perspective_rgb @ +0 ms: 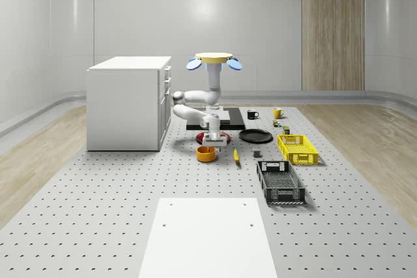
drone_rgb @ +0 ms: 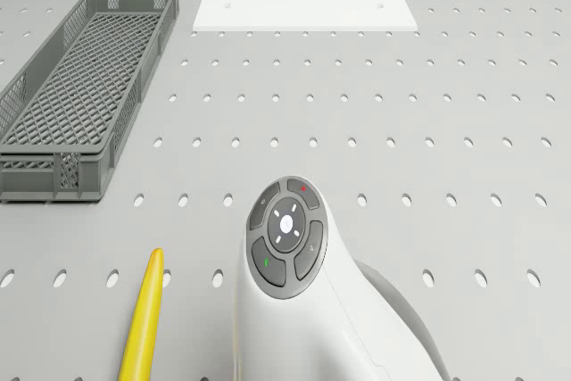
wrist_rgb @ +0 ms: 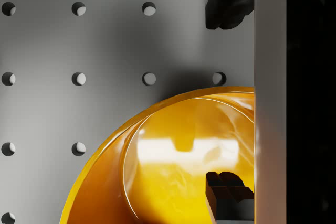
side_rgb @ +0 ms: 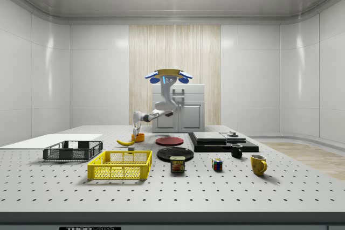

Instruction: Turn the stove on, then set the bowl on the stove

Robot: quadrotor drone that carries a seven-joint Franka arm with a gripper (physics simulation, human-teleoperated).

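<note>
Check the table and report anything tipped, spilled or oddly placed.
Nothing stands out. The orange bowl sits upright on the table with the gripper lowered over its rim. The drone hovers above the red plate. The crates, mugs, can and banana all lie in order, nothing spilled.

Drone: hovering aloft, at far middle of surface | arm: hanging below, folded at elbow, reaching toward near side | claw: pointed straight down, low over surface | fingers: spread apart.
</note>
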